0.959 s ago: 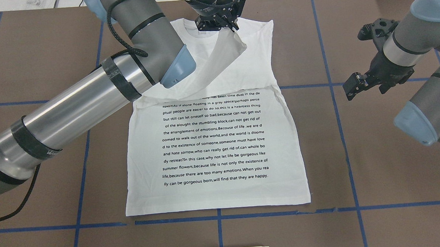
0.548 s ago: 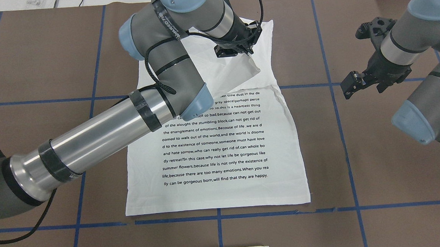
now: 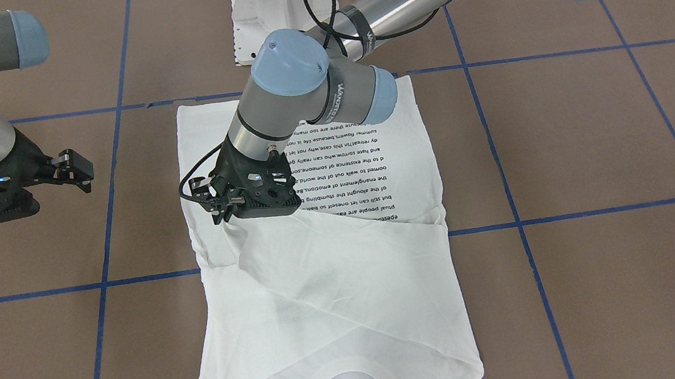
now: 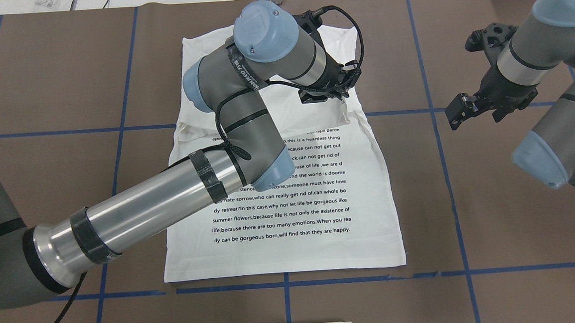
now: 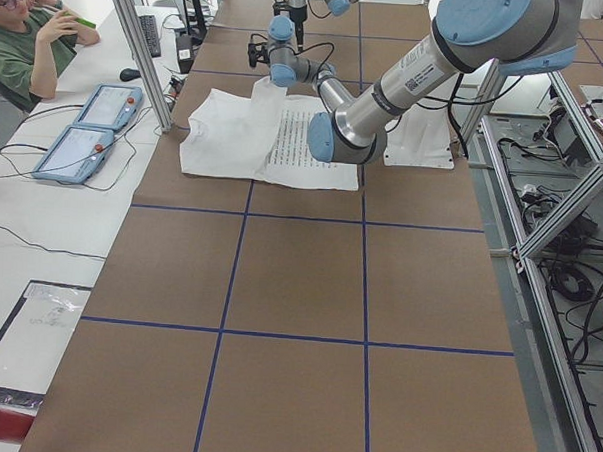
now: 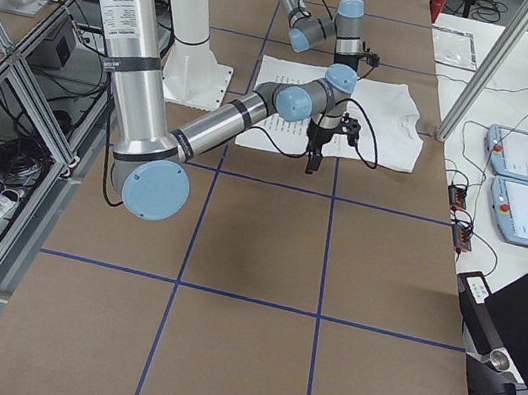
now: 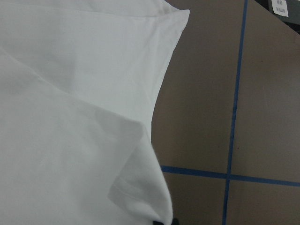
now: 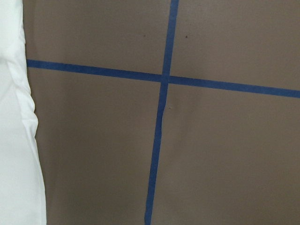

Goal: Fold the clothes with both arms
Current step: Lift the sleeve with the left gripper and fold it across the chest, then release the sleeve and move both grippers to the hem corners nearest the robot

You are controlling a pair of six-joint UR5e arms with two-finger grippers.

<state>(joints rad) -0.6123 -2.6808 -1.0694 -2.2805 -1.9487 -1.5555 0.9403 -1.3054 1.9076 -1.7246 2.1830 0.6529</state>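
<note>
White sleeve, pinched in the left jaws, may bunch if dropped crooked; right jaws hang open, empty.

The left arm has a polished silver tube set between matt grey jointed segments. Each joint is closed by a round light-blue cap with small dark dots near its rim. Black tape bands ring the tube, and a braided black cable runs along the grey parts. A black strap bears white lettering. The right arm is the same grey and blue. The left end effector and right end effector are black and angular.
</note>
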